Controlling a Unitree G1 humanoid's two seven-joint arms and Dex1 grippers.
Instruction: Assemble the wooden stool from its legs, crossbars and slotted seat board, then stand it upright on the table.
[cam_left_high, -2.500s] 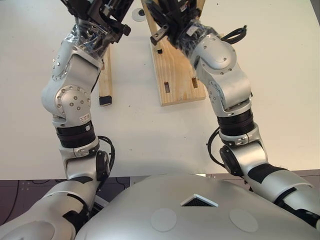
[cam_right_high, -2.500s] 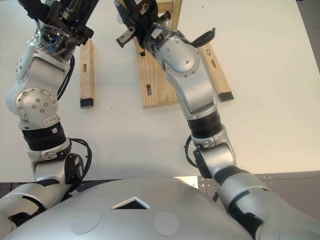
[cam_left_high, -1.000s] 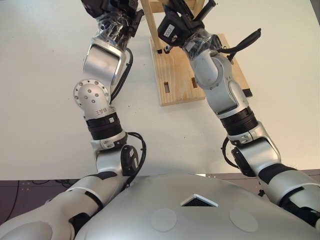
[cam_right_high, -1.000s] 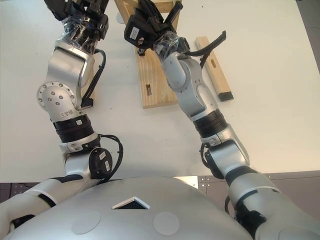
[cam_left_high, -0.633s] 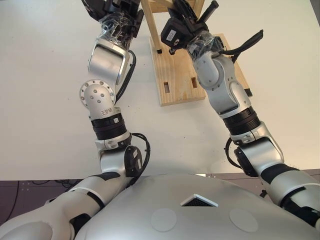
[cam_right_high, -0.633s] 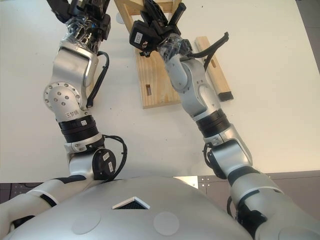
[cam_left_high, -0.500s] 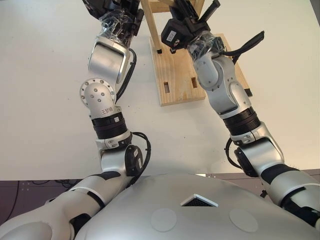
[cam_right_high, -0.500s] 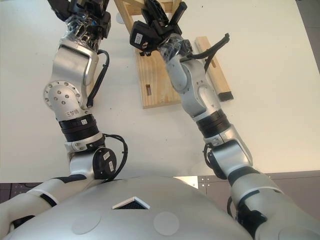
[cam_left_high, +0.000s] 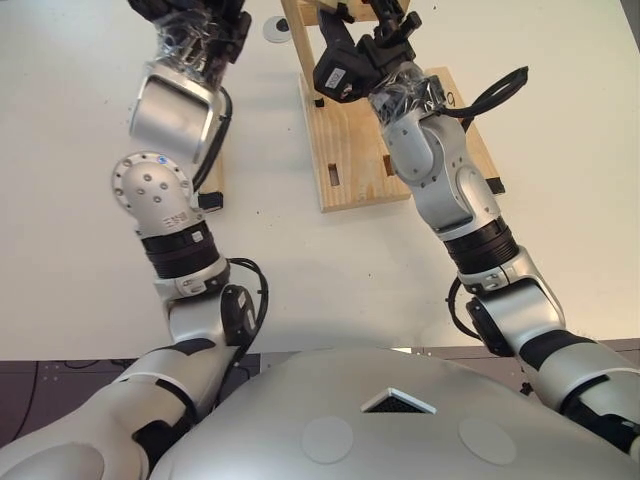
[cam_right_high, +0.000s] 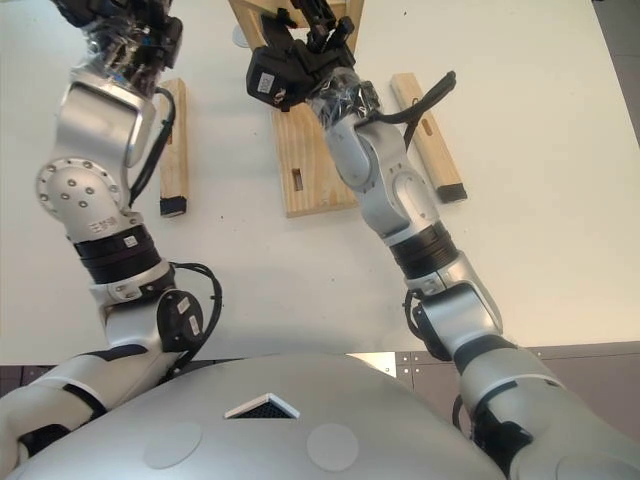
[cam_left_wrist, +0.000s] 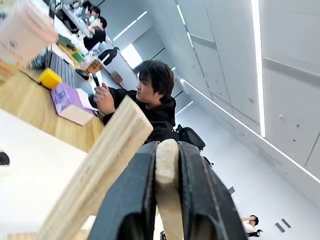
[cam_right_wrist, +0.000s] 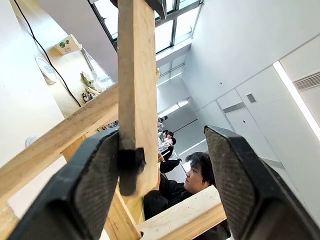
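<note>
The slotted seat board (cam_left_high: 352, 150) lies flat on the white table. At its far end rises a partly built frame of legs and crossbars (cam_right_high: 250, 25). My right gripper (cam_right_wrist: 162, 135) is open around an upright leg with a black foot cap (cam_right_wrist: 135, 75), which rests against one finger (cam_right_wrist: 95, 185). My left gripper (cam_left_wrist: 167, 147) is held high at the far left and is shut on a thin crossbar (cam_left_wrist: 167, 190). A thicker bar (cam_left_wrist: 100, 170) runs at a slant beside it. One loose leg (cam_right_high: 175, 140) lies left of the board and another leg (cam_right_high: 428, 130) lies right of it.
A small white disc (cam_left_high: 275, 30) sits on the table near the far end of the board. The table's front edge (cam_left_high: 300, 345) runs close to my body. Open white tabletop (cam_left_high: 80, 200) spreads to both sides.
My left arm has swung outward to the left, which uncovers the loose leg on the table. The right gripper stays at the frame above the board.
</note>
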